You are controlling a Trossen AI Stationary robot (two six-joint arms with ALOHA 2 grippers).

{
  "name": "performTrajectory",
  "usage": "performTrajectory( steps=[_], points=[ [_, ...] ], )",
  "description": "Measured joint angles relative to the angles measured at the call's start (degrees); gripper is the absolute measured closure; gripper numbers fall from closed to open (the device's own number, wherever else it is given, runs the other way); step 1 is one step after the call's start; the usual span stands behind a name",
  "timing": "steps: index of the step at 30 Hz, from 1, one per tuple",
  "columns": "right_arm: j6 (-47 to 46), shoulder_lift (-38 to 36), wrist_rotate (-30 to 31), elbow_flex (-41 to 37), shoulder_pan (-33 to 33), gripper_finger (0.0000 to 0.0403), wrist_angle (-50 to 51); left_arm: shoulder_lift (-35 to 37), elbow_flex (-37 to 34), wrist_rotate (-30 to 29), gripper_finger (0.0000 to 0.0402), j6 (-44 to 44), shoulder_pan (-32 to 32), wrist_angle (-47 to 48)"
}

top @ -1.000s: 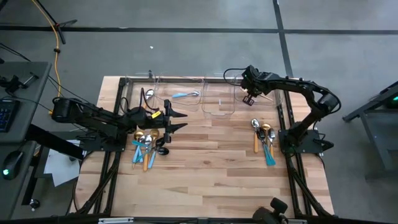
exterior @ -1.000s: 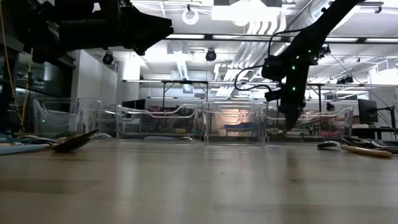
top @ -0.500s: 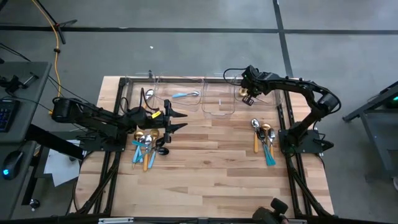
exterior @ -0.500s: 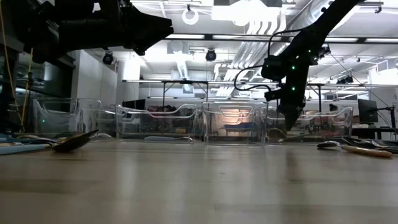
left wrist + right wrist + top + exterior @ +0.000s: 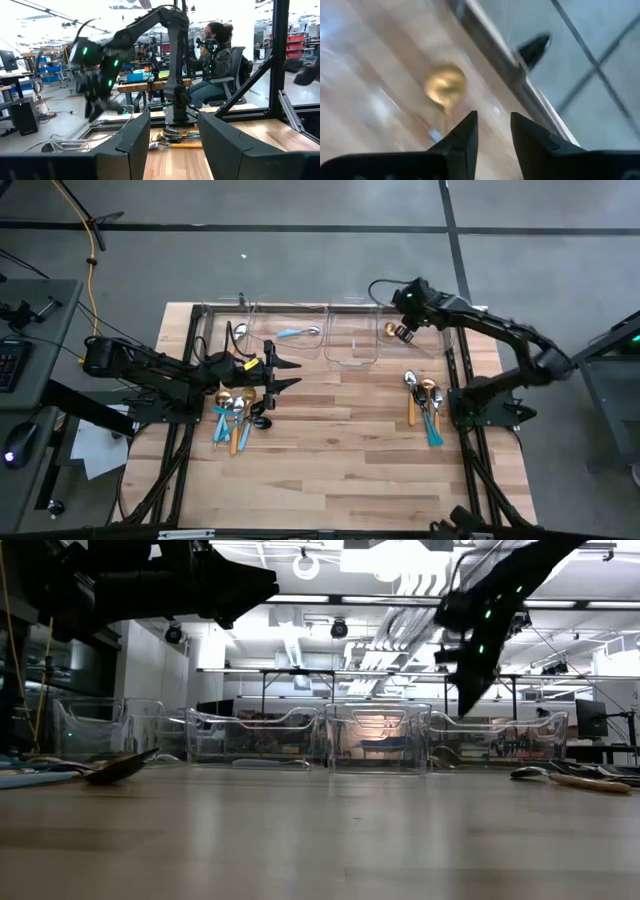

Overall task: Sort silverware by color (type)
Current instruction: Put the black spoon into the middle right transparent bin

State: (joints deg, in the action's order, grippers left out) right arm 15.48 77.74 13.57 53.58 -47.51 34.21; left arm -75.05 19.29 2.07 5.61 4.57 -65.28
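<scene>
Your right hand point(image 5: 403, 333) hangs just above a gold spoon point(image 5: 390, 330). Near it lie mixed spoons point(image 5: 425, 402); a second heap point(image 5: 236, 412) sits under your left hand point(image 5: 283, 373).

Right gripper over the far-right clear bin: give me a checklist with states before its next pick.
1. All-gold spoon released, lying inside the far-right clear plastic bin: ok; the right wrist view shows its bowl beyond the fingers with nothing between them.
2. Right gripper open: ok, a gap shows between its fingers.
3. Right gripper lifted above the bin's rim: ok in the low view.
4. Pieces waiting in the right-hand pile of spoons and forks on the wooden table: ok, gold, orange-handled and light-blue-handled ones lie there.
5. Left gripper out of the way: ok, open over the left-hand pile of silverware.
</scene>
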Motion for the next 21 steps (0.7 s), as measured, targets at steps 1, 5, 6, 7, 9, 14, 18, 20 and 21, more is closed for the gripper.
performTrajectory(
  steps=[1,5,6,7,9,14,18,20,21],
  points=[
    [-1.0,-2.4,-2.7,0.0,0.0,0.0298,-0.1,0.0,0.0,0.0,0.0245,0.0,0.0,0.0],
    [-7.3,-11.2,-21.0,-1.2,0.8,0.0295,-2.6,0.0,0.0,0.0,0.0245,-1.2,0.0,0.0],
    [-8.3,-13.2,-25.7,-2.5,1.6,0.0295,-4.2,0.0,0.0,0.0,0.0245,-1.6,0.0,0.0],
    [-9.2,-15.1,-30.1,-4.2,2.8,0.0295,-6.4,0.0,0.0,0.0,0.0245,-2.0,0.0,0.0],
    [-11.6,-18.5,-35.7,-8.5,6.1,0.0295,-13.5,0.0,0.0,0.0,0.0245,-2.6,0.0,0.0],
    [-19.8,-23.1,-36.2,-23.9,17.0,0.0295,-39.4,0.0,0.0,0.0,0.0245,-2.6,0.0,0.0],
    [-22.9,-22.4,-29.7,-34.1,26.0,0.0295,-64.0,0.0,0.0,0.0,0.0245,-2.6,0.0,0.8],
    [-21.7,-21.4,-24.5,-37.0,30.0,0.0295,-73.4,0.0,0.0,0.0,0.0245,-3.0,0.0,1.2],
    [-20.9,-20.9,-22.4,-37.7,31.8,0.0295,-76.9,0.0,0.0,0.0,0.0245,-3.1,0.0,1.2]
  ],
)
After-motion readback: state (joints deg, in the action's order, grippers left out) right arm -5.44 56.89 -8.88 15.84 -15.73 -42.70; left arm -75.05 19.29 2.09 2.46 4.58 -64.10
